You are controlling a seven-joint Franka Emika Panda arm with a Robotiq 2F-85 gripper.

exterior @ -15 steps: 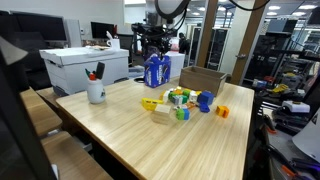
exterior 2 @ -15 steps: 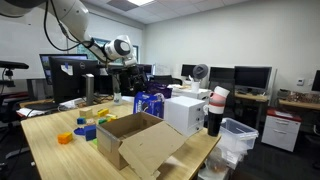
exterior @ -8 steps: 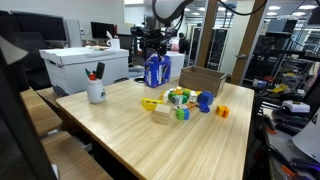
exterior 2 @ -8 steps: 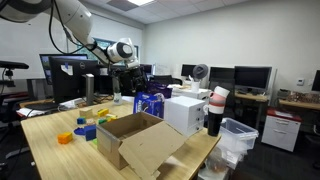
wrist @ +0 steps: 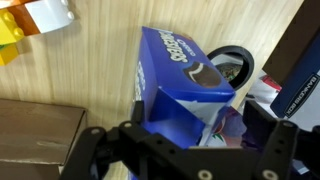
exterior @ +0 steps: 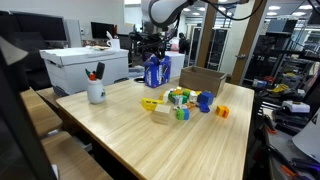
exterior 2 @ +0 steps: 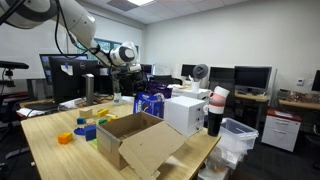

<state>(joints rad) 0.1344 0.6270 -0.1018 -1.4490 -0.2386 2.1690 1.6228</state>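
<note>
A blue snack box [exterior: 156, 70] stands upright at the far side of the wooden table [exterior: 150, 140], and also shows in the other exterior view [exterior 2: 148, 103]. My gripper [exterior: 152, 48] hangs just above it [exterior 2: 129, 78]. In the wrist view the box's opened top [wrist: 180, 80] lies between my two fingers. The gripper [wrist: 190, 150] is open, one finger on each side of the box's top. I cannot tell whether the fingers touch it.
An open cardboard box [exterior: 203, 80] [exterior 2: 140, 140] lies beside the blue box. Several coloured toy blocks [exterior: 180, 100] and an orange block [exterior: 222, 112] sit mid-table. A white mug with pens [exterior: 96, 92] and a white carton [exterior: 85, 68] stand nearby.
The arm has shifted slightly and the gripper has come down a little over the blue box. The objects on the table have not moved.
</note>
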